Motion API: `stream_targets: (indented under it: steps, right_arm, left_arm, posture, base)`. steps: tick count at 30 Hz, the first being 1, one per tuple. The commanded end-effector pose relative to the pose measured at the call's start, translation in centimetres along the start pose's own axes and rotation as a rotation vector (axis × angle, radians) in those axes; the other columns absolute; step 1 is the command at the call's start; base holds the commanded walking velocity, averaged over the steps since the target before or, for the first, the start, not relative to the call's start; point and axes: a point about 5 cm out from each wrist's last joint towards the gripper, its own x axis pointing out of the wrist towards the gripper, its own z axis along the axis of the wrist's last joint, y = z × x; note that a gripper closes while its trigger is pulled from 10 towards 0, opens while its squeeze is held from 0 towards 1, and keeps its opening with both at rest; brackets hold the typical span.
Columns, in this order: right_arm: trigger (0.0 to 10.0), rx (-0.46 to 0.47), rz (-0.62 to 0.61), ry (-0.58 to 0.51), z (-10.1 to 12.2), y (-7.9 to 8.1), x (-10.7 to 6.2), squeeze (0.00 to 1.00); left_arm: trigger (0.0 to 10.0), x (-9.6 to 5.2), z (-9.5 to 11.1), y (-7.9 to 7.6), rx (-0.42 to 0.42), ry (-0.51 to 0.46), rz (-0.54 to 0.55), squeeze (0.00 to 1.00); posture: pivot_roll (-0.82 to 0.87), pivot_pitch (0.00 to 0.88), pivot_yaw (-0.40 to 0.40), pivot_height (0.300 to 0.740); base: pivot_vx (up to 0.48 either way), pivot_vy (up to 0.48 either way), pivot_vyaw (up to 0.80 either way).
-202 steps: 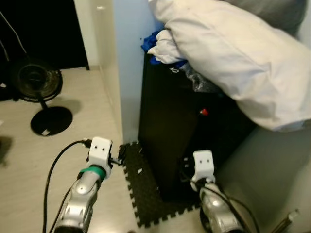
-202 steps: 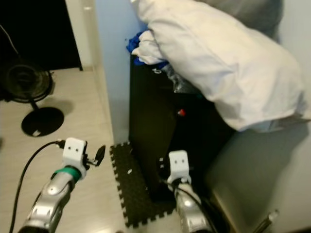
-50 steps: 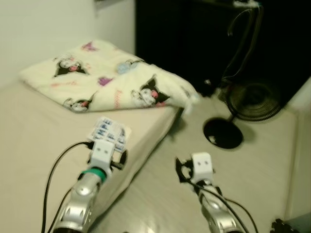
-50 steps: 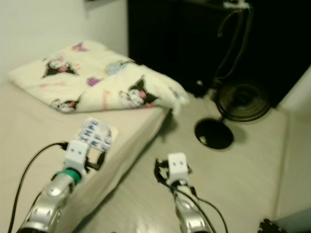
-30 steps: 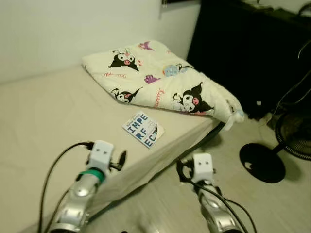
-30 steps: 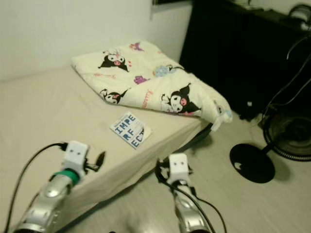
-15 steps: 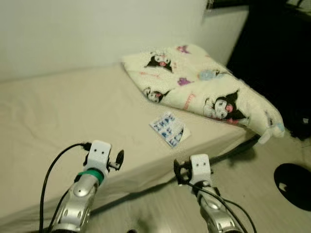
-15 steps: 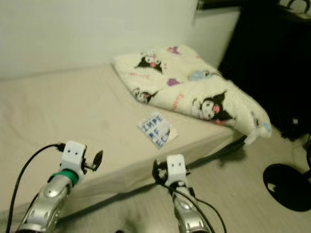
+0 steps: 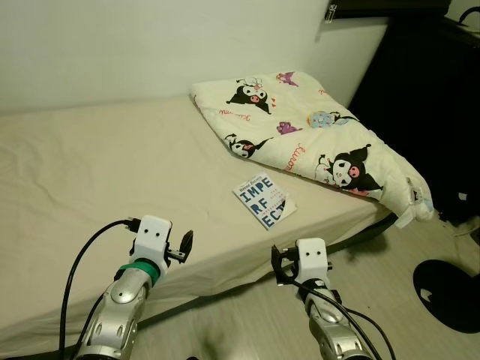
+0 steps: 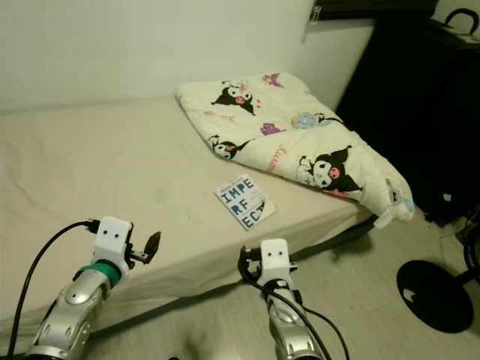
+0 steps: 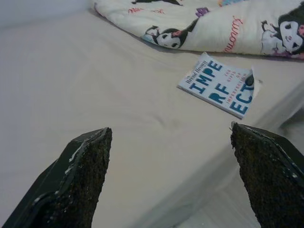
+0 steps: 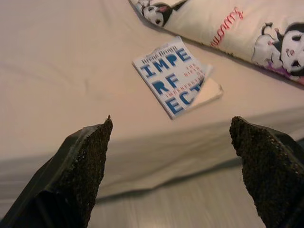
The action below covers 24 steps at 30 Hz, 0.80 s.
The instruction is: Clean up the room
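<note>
A white book with blue letters (image 9: pixel 264 200) lies flat on the beige bed sheet (image 9: pixel 112 172), near the bed's front edge. A folded cream blanket with cartoon prints (image 9: pixel 307 142) lies just behind and right of it. My left gripper (image 9: pixel 180 246) hovers open over the bed's front edge, left of the book and short of it. My right gripper (image 9: pixel 279 264) is open and empty too, above the floor just off the bed edge, below the book. The book (image 12: pixel 173 78) sits ahead between the right gripper's fingers (image 12: pixel 80 166) and ahead of the left gripper (image 11: pixel 169 127) as well.
A black cabinet (image 9: pixel 427 90) stands to the right of the bed. A fan's round black base (image 9: pixel 448 285) rests on the pale wood floor (image 9: pixel 390 262) at the right. A white wall (image 9: pixel 150 45) runs behind the bed.
The camera has swung from the black cabinet and fan round to the bed, which now sits steady in view. Both arms keep the same pose, grippers still open.
</note>
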Motion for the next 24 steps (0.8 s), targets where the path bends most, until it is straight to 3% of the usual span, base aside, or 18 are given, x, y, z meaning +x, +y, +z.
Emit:
stream_targets:
  steps: [1,6,24]
  right_arm:
    - [10.0,-0.006,-0.013,0.021,-0.59,-0.24,-0.3,0.0]
    - [10.0,0.051,-0.045,0.027,-0.69,-0.77,-0.3,0.0]
    - [10.0,0.051,-0.027,0.026,-0.7,-0.47,-0.29,0.0]
  left_arm:
    - [10.0,-0.23,-0.5,-0.23,-0.012,0.021,-0.006,0.0]
    - [10.0,-0.23,-0.49,-0.13,-0.012,0.023,-0.006,0.0]
    - [10.0,-0.18,-0.38,-0.13,-0.007,0.021,-0.006,0.0]
  posture:
    - [0.13,0.0,0.006,0.74]
    - [0.13,0.0,0.006,0.74]
    - [0.13,0.0,0.005,0.74]
  base:
    - [0.307,0.0,0.8]
    - [0.307,0.0,0.0]
    - [0.25,0.0,0.0]
